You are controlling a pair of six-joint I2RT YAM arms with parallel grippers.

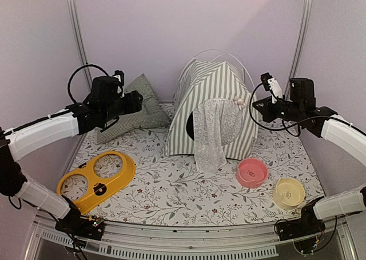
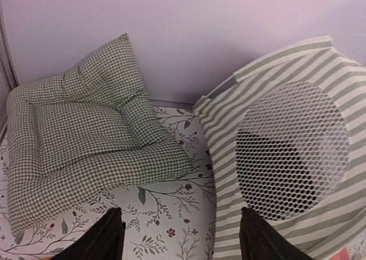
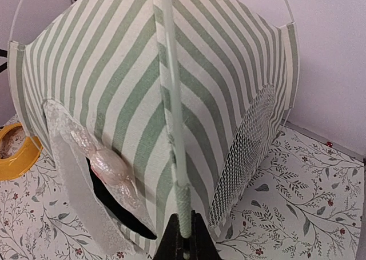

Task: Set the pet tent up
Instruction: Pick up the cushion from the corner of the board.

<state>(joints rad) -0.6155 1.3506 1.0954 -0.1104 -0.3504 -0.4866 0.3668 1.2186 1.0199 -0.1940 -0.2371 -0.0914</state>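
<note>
The tent [image 1: 214, 94] is showing green-and-white stripes and white mesh, the far-left cushion [image 1: 140, 108] green checks, the cloth [image 1: 171, 186] leafy sprigs; near right, a pink bowl [image 1: 252, 183], a cream bowl [image 1: 289, 204].

Green-and-white striped fabric pet tent [image 1: 214, 94]: matt woven cloth; white mesh panel [image 2: 289, 157]; thin white pole [image 3: 173, 100], smooth. Left, green checked quilted cloth cushion [image 1: 134, 108]: matt, soft. Near left, yellow plastic double-bowl tray [image 1: 86, 202]: glossy.

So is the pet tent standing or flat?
Standing: the pet tent holds a peaked shape; the right gripper pinches one pole.
</note>
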